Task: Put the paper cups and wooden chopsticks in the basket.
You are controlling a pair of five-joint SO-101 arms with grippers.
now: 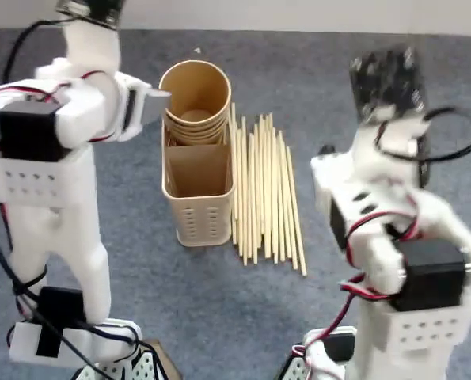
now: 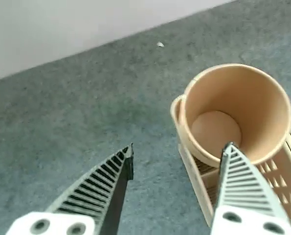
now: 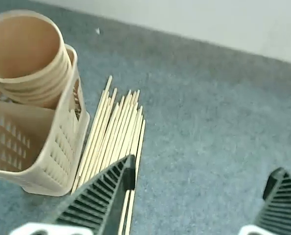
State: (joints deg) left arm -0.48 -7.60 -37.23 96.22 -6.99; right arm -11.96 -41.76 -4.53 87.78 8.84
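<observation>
A stack of brown paper cups (image 1: 195, 99) (image 2: 233, 115) (image 3: 25, 51) stands in the far compartment of the beige basket (image 1: 197, 214) (image 3: 42, 156) (image 2: 277, 181). Several wooden chopsticks (image 1: 267, 194) (image 3: 111, 132) lie in a row on the carpet, right beside the basket. My left gripper (image 2: 177, 152) hangs open just left of the cups, with nothing between its fingers. My right gripper (image 3: 201, 174) is open above the carpet to the right of the chopsticks, holding nothing.
Grey carpet (image 1: 219, 309) covers the floor, and a pale wall (image 2: 86, 24) runs along the far edge. The near compartment of the basket holds nothing. Both arm bases stand at the front left (image 1: 61, 332) and front right (image 1: 401, 332).
</observation>
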